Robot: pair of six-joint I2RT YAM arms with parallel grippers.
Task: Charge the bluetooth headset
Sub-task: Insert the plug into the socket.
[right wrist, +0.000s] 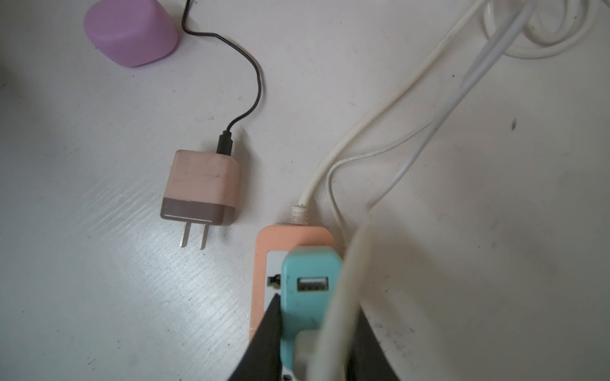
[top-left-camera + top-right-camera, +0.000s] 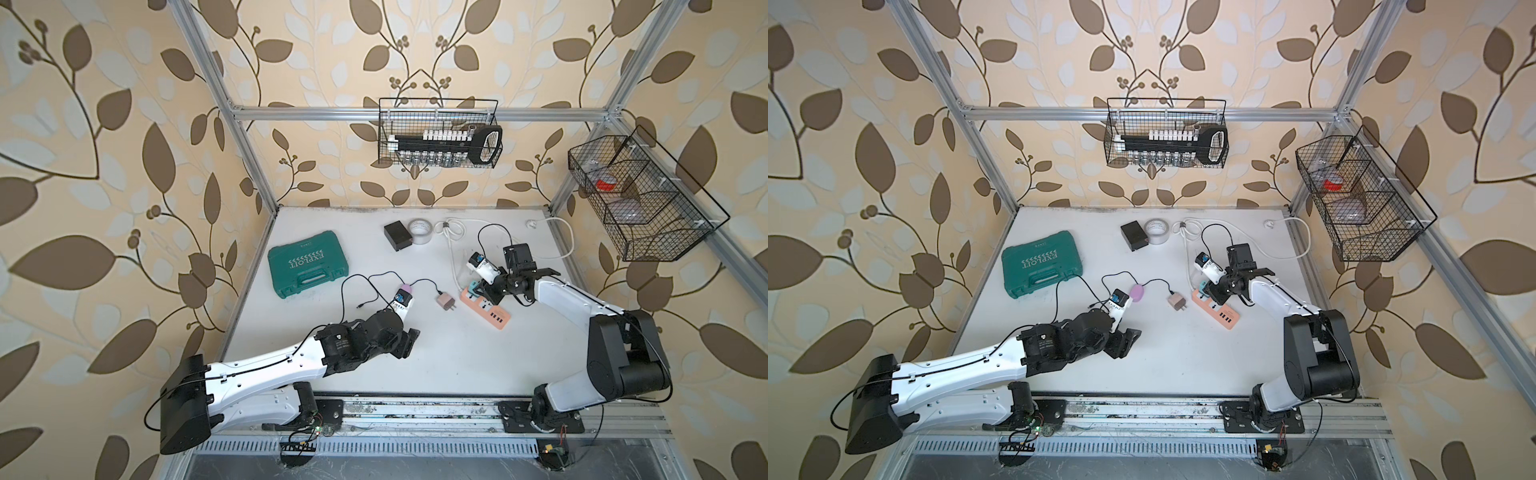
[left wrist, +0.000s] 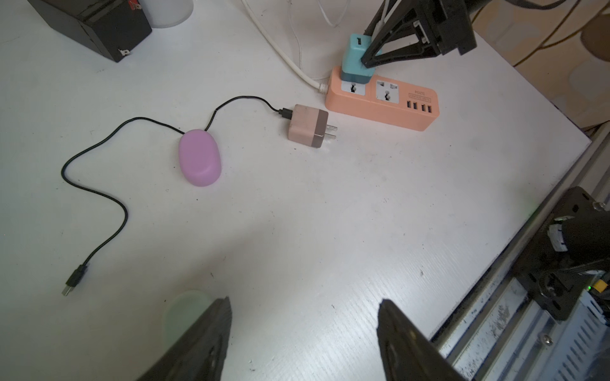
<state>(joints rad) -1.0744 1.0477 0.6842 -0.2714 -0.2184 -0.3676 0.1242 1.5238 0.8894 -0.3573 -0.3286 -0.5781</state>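
The bluetooth headset's lilac case (image 3: 199, 158) (image 2: 115, 289) (image 2: 1136, 291) lies shut on the white table. A black cable (image 3: 95, 194) runs past it to a pink charger (image 3: 308, 130) (image 1: 203, 184), which lies flat with its prongs bare. The cable's free plug (image 3: 71, 283) rests on the table, apart from the case. My left gripper (image 3: 303, 306) (image 2: 407, 345) hovers open and empty near the table's front. My right gripper (image 1: 313, 303) (image 2: 484, 291) is shut on a teal adapter (image 1: 310, 287) (image 3: 355, 59) standing in the orange power strip (image 3: 383, 105) (image 2: 494, 316). A white cable hides one jaw.
A green tool case (image 2: 307, 264) lies at the left. A black box (image 2: 398, 235), a tape roll (image 2: 419, 230) and a coiled white cord (image 2: 451, 228) sit at the back. Wire baskets (image 2: 440, 133) (image 2: 640, 199) hang on the frame. The table's front edge (image 3: 515, 227) is close to my left gripper.
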